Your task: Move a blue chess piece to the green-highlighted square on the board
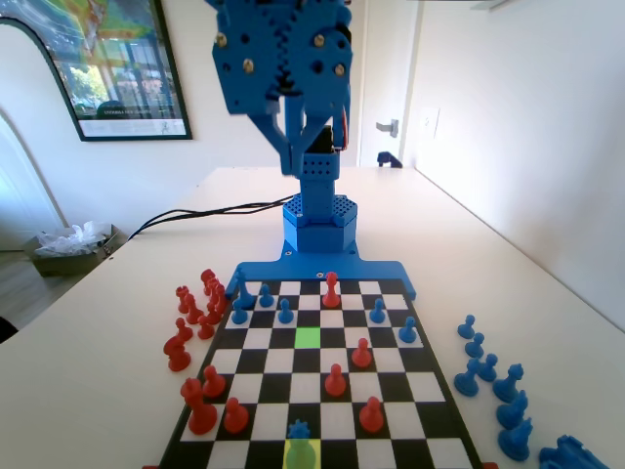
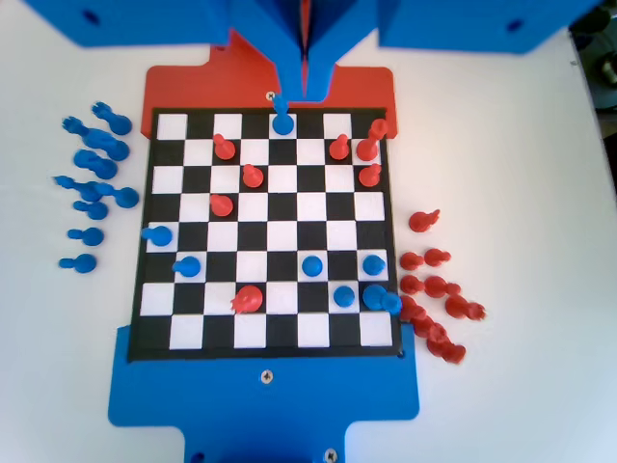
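Gripper (image 2: 305, 82) raised high above the board (image 1: 444, 415), jaws pressed together, holding nothing. Blue chess piece (image 1: 299, 429) standing at the near edge in the fixed view, on a yellow-green square (image 1: 301, 455), centre column. Green-highlighted square (image 1: 308, 337) farther up the same column, bare. Red pieces (image 1: 335, 380) scattered between.
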Robot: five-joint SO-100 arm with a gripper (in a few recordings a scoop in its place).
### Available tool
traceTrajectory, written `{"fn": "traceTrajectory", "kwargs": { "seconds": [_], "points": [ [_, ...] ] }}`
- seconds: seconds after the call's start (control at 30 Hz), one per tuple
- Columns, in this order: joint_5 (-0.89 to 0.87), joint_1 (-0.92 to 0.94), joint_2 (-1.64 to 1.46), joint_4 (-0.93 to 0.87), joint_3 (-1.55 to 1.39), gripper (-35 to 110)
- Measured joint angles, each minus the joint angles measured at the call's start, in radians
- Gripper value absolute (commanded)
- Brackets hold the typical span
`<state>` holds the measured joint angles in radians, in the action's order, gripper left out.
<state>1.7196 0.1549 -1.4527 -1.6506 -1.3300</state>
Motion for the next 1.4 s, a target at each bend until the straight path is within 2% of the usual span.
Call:
{"fn": "traceTrajectory", "kwargs": {
  "seconds": [0.27, 0.63, 0.87, 1.4],
  "points": [
    [0.000, -0.008, 0.206, 0.067, 0.161, 7],
    [0.000, -0.048, 0.275, 0.193, 0.189, 10],
    [0.000, -0.067, 0.342, 0.206, 0.195, 10],
    [0.000, -0.080, 0.557, 0.176, 0.416, 10]
  ]
}}
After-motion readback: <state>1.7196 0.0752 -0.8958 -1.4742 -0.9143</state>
